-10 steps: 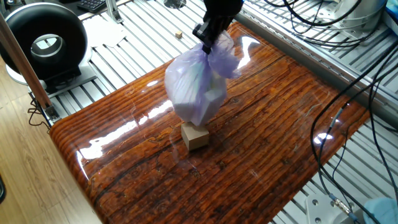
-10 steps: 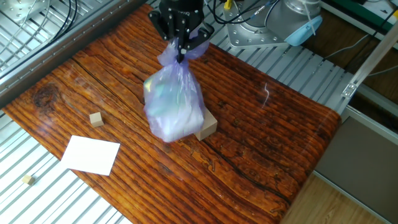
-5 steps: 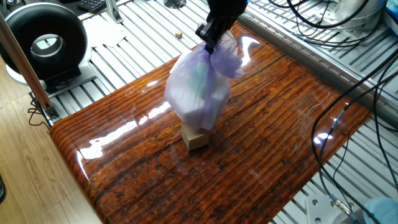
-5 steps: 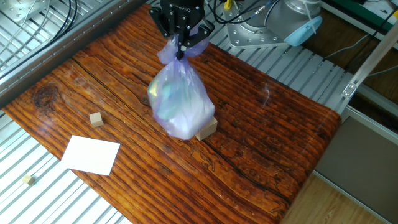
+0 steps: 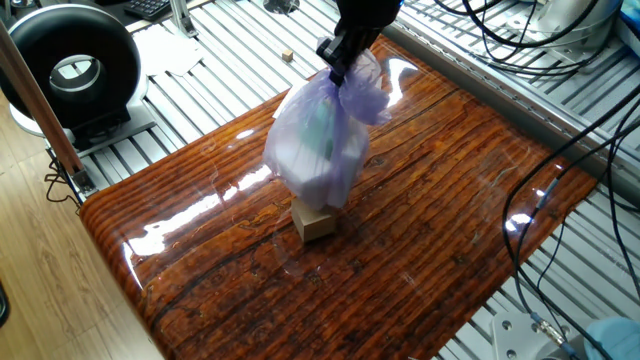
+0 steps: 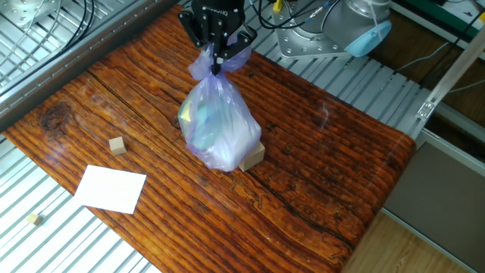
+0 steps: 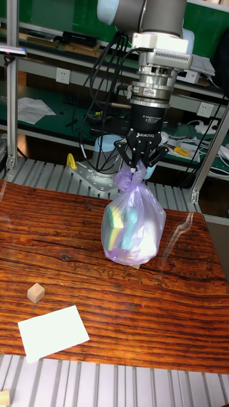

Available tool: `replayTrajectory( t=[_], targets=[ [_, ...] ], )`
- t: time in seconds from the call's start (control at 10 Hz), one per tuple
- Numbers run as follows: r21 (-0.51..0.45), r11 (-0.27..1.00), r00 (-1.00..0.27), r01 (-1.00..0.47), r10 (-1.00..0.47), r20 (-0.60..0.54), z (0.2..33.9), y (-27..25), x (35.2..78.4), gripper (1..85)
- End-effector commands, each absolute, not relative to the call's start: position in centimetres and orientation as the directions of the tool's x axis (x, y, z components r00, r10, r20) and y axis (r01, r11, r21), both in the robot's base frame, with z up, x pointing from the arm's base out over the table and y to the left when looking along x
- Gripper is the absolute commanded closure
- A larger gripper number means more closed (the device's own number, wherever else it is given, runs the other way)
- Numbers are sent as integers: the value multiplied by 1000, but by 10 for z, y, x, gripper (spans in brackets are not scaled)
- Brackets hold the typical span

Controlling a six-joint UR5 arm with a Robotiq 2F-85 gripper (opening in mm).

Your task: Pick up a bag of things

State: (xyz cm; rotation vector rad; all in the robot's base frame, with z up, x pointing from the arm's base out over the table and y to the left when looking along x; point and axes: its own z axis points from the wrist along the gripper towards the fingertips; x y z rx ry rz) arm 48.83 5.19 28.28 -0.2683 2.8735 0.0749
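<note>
The bag of things [image 7: 132,230] is pinched at its knotted top by the gripper [image 7: 142,166] and is suspended at frame centre, above the wooden table [image 7: 184,318]. A tan block [image 6: 252,156] is seen just beside the bag's lower edge; contact cannot be determined.

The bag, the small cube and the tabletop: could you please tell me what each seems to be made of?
The bag: thin translucent plastic film, pale purple, crinkled, contents showing through. The small cube: likely bare wood, tan and matte. The tabletop: wood or wood-look laminate, glossy, with bright glare patches.
</note>
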Motion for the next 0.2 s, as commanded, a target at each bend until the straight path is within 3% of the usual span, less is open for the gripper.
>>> replayTrajectory(
  t=[0.0,0.1],
  targets=[
    [40,981,-949,-189,-171,-266,284,54,490,843],
    [43,981,-949,-189,-171,-267,284,54,490,843]
  ],
)
